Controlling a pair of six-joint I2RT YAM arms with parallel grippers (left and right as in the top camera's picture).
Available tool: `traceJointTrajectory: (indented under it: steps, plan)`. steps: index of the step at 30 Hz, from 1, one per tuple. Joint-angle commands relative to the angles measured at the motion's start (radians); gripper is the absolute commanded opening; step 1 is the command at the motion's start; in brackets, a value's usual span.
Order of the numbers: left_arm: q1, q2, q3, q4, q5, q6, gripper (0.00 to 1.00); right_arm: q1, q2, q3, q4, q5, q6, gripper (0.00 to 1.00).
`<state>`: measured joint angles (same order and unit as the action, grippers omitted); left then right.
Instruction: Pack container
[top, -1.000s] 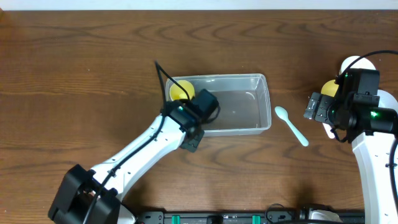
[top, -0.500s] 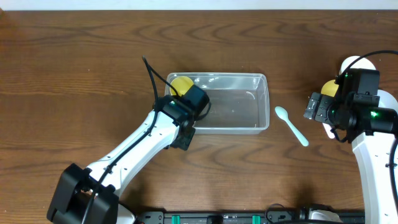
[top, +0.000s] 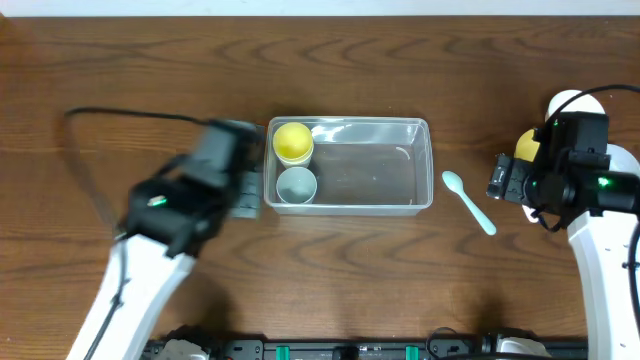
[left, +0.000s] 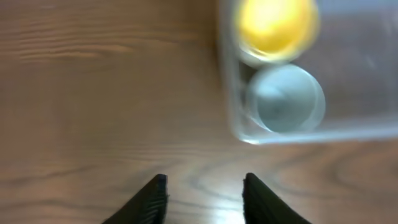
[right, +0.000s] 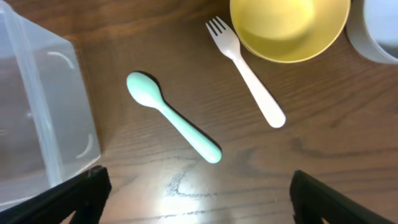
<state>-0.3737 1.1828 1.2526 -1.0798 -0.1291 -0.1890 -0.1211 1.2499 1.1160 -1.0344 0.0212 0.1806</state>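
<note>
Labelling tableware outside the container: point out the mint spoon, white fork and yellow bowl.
mint spoon (right: 177, 122), right wrist view, handle middle.
white fork (right: 249, 74), right wrist view, handle middle.
yellow bowl (right: 289, 22), right wrist view, inner floor.

From overhead, the left arm (top: 175, 205) is a blur at 9 o'clock. The right wrist view cuts off the yellow bowl (right: 289, 28) at 12 o'clock and the container (right: 37, 112) at 9 o'clock.

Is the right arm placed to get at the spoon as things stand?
Probably yes: the spoon lies alone on bare wood, apart from the container and fork, with the open right gripper close by.
</note>
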Motion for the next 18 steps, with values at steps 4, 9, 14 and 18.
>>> traceJointTrajectory:
  steps: [4, 9, 14, 18]
  plan:
    - [0.286, -0.064, 0.010, 0.041, 0.155, -0.015, 0.60, -0.025, 0.159, 0.314, -0.115, 0.016, -0.103, 0.92]
    - [0.439, -0.019, 0.010, 0.099, 0.303, -0.015, 0.62, -0.045, 0.378, 0.491, -0.166, 0.016, -0.118, 0.95]
    - [0.493, 0.114, 0.010, 0.133, 0.333, -0.003, 0.63, -0.051, 0.529, 0.515, -0.108, 0.043, -0.119, 0.98]
    - [0.493, 0.254, 0.010, 0.116, 0.439, 0.058, 0.63, -0.061, 0.635, 0.515, -0.098, 0.071, -0.138, 0.98]
